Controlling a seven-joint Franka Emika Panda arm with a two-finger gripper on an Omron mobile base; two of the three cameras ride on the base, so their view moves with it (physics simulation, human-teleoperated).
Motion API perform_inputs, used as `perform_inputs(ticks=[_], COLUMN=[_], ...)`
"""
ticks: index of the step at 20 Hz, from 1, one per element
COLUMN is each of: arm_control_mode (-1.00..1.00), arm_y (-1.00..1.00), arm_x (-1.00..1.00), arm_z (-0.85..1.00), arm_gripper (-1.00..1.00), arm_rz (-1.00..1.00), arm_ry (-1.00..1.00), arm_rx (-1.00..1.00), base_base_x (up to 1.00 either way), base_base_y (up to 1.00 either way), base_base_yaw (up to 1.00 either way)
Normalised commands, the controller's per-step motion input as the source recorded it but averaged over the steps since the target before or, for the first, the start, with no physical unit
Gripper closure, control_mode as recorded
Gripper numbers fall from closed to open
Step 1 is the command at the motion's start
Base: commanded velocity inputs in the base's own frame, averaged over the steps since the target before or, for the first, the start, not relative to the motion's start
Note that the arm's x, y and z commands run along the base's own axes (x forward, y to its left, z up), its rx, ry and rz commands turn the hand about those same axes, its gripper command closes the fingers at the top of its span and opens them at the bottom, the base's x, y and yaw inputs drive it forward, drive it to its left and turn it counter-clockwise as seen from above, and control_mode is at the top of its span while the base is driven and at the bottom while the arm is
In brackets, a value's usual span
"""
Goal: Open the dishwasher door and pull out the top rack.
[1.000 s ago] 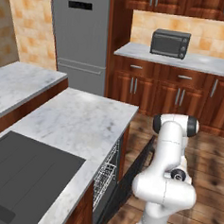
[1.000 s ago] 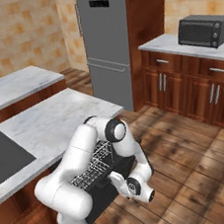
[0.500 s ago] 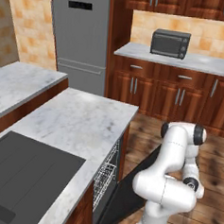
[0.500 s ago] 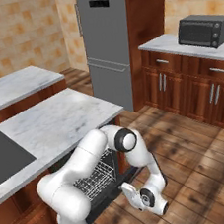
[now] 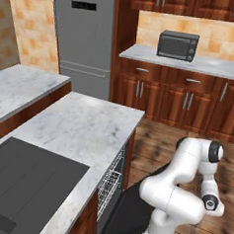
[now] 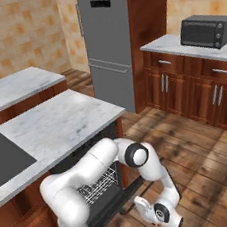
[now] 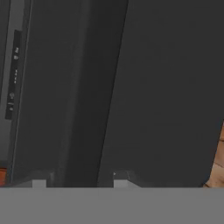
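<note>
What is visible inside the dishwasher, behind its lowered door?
Behind the lowered dishwasher door, under the marble counter, a white wire rack sits inside the cavity, also seen in the left base view. The arm covers part of it; the deeper interior is dark.

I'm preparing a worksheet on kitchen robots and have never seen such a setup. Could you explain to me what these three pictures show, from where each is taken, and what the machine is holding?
This is a rendered kitchen with a white robot arm on a base that can drive. Two pictures come from cameras on that base, behind the arm to its left and right, looking down over it. The third comes from a camera on the hand, close against the black dishwasher door. The door hangs partly open below a marble counter, and the white wire top rack sits inside. A dark cooktop is set into that counter; a microwave stands on the far one. The end effector is down by the door's edge, open; whether it grips the handle isn't clear.
</note>
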Motion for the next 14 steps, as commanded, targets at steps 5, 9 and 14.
perform_inputs(ticks=[5, 9, 14], arm_control_mode=[-1.00, -1.00, -1.00], arm_y=[-0.63, -0.56, -0.48], arm_x=[0.00, 0.00, 0.00], arm_z=[-0.45, -0.46, -0.45], arm_gripper=[1.00, 1.00, 1.00], arm_rz=[0.00, -0.02, -0.03], arm_ry=[0.07, 0.11, 0.13], arm_rx=[0.00, 0.00, 0.00], base_base_x=[0.00, 0.00, 0.00], base_base_y=[0.00, 0.00, 0.00], base_base_yaw=[0.00, 0.00, 0.00])
